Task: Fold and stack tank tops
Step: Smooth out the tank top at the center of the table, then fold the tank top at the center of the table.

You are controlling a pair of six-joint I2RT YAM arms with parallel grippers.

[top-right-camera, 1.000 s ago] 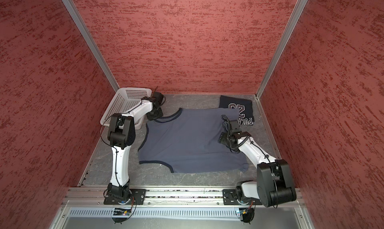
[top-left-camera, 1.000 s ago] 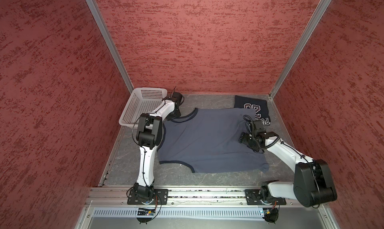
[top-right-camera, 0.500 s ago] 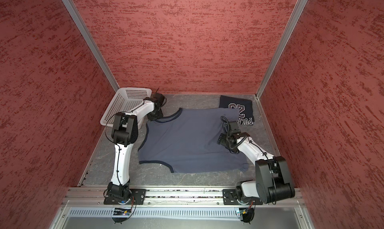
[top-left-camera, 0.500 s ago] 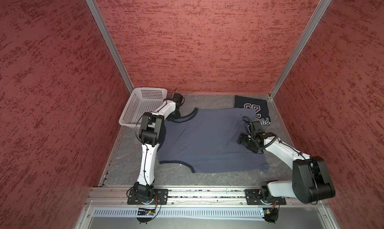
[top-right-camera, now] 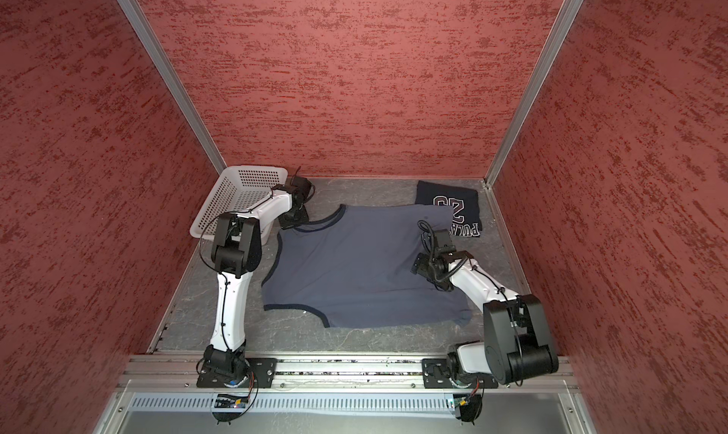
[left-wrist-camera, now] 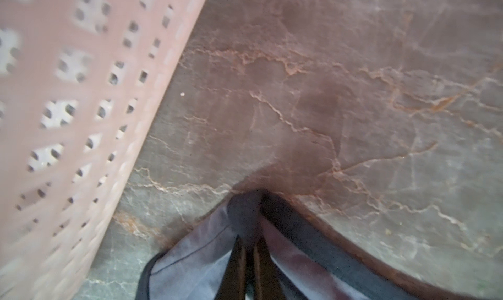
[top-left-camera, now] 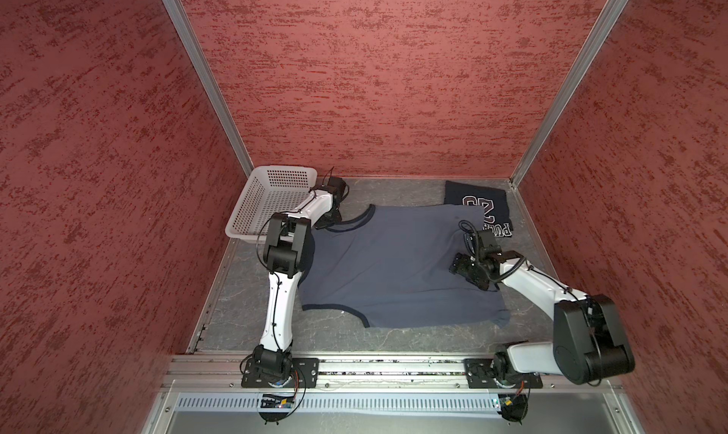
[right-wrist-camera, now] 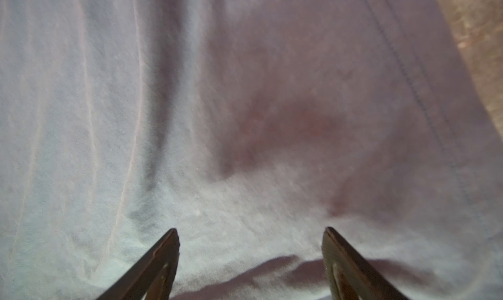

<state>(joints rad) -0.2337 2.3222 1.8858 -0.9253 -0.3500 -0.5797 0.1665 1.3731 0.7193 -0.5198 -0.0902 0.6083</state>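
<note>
Lying spread flat mid-table, the slate blue-grey cloth tank top with navy trim [top-left-camera: 394, 270] [top-right-camera: 354, 270] shows in both top views, straps toward the white perforated plastic basket [top-left-camera: 272, 176], hem toward the right arm. The left gripper [left-wrist-camera: 249, 242] is pinched almost closed on its navy-edged shoulder strap, cloth bunched at the tips, just beside the basket wall. The right gripper [right-wrist-camera: 250, 230] has jaws spread wide w/ nothing btw them, tips low over the cloth nr the hem seam; contact can't be told. The dark navy folded tank top w/ white lettering [top-left-camera: 478, 207] sits at the far right corner of the grey marbled tabletop [top-left-camera: 394, 188], a corner of the slate top overlapping it.
</note>
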